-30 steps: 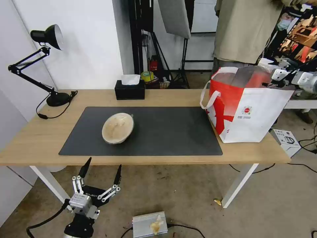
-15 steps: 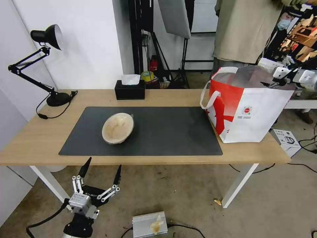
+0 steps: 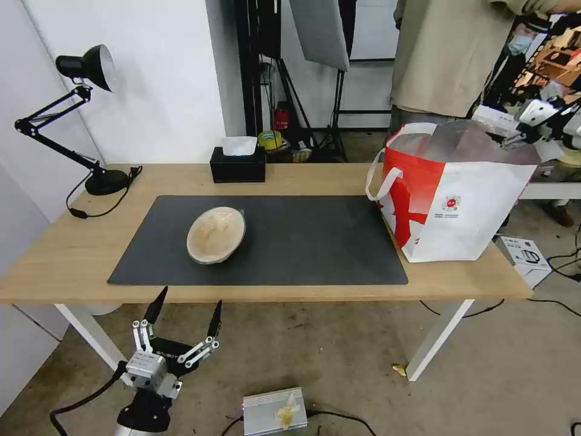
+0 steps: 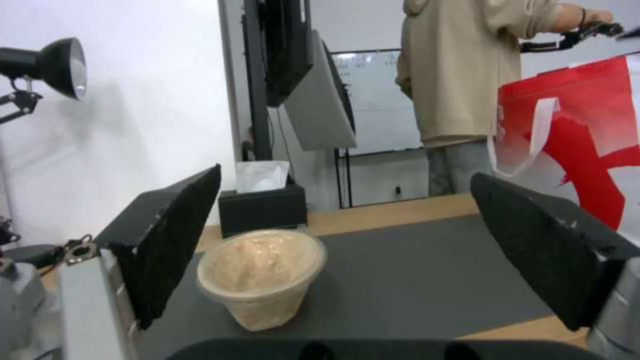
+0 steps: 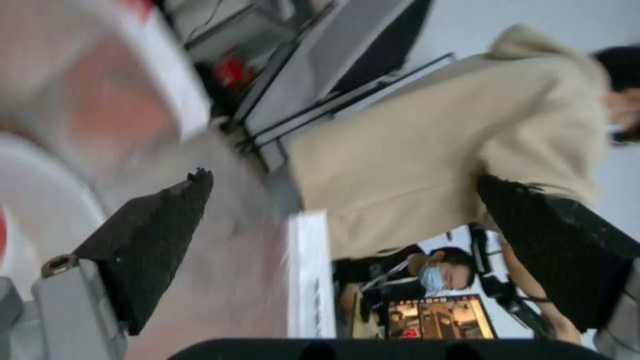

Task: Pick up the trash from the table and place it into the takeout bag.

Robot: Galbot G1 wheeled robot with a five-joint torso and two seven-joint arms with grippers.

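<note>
The long light-wood surface (image 3: 72,254) carries a dark grey mat (image 3: 302,242), and neither has shifted since the picture 1 s ago.

At the surface's right end stands the takeout bag (image 3: 466,212), white and red with a silver lining, upright and open at the top, its base on the bare wood just right of the mat. It stands where it stood 1 s ago, though its foil rim now looks a little more puffed up on the right.

The tan oval bowl (image 3: 216,234) is the 1 piece of trash lying on the mat, left of centre and well apart from the bag, unmoved over the last second. From the left wrist camera it sits between the 2 spread fingers, with the black tissue box (image 3: 238,165) behind it at the surface's far edge. A black desk lamp (image 3: 91,66) stands at the far left corner.

The right pincer (image 3: 548,118) has changed most: 1 s ago it hung at the bag's upper right rim, and now it is higher and farther right, still at the bag's rim. Its own camera shows the fingers spread wide with nothing between them.

The left pincer (image 3: 184,312) hangs below the surface's near edge, fingers released and empty, just as before.
</note>
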